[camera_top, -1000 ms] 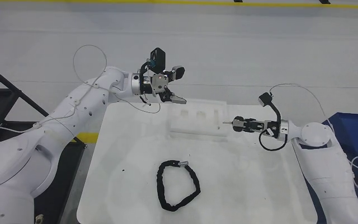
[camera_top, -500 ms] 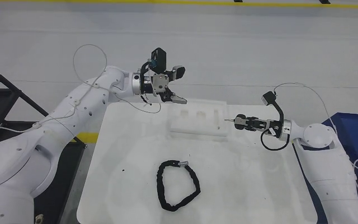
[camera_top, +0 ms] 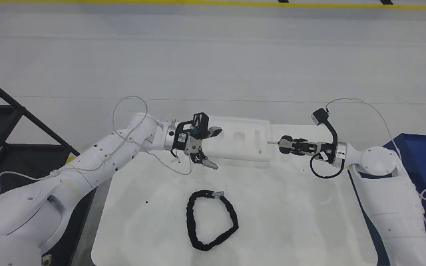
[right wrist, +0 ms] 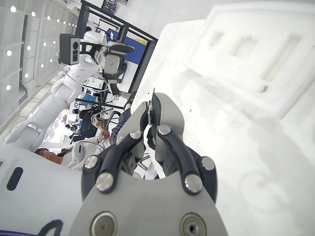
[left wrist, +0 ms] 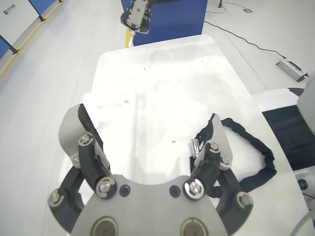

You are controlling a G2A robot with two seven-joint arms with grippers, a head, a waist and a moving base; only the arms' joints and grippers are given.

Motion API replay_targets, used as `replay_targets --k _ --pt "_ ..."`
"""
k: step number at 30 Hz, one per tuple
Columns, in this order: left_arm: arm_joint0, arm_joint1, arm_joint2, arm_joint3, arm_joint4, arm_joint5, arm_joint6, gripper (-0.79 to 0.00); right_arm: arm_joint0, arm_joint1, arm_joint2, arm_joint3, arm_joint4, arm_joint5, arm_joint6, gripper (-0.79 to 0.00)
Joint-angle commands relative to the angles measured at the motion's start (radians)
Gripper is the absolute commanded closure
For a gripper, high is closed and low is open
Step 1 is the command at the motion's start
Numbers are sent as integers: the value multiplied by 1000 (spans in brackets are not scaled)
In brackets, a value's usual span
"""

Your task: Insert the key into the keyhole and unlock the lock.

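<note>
The lock point(camera_top: 212, 219), a black sleeved chain loop with a silver cylinder end, lies flat toward the front of the white bench point(camera_top: 306, 219). The right pincer point(camera_top: 283, 144) is clamped on a thin silver key point(camera_top: 271, 143); the left pincer point(camera_top: 214, 147) gapes wide, holding nothing, by the foam tray point(camera_top: 246, 136)

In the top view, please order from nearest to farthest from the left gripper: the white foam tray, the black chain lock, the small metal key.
1. White foam tray, right beside the left gripper.
2. Black chain lock, on the table nearer the robot.
3. Small metal key, held by the right gripper beyond the tray.
</note>
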Motion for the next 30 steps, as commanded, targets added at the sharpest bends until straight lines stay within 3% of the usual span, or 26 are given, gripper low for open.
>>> replay_targets --k 1,8,15,30 --pt "24 -3 5 1 30 -20 -1 -785 0 0 0 0 0 0 0 0" --pt "68 -25 21 47 96 -20 -58 -785 0 0 0 0 0 0 0 0" --pt "84 -53 43 58 114 -20 -210 -785 0 0 0 0 0 0 0 0" --pt "84 -53 43 58 114 -20 -210 -785 0 0 0 0 0 0 0 0"
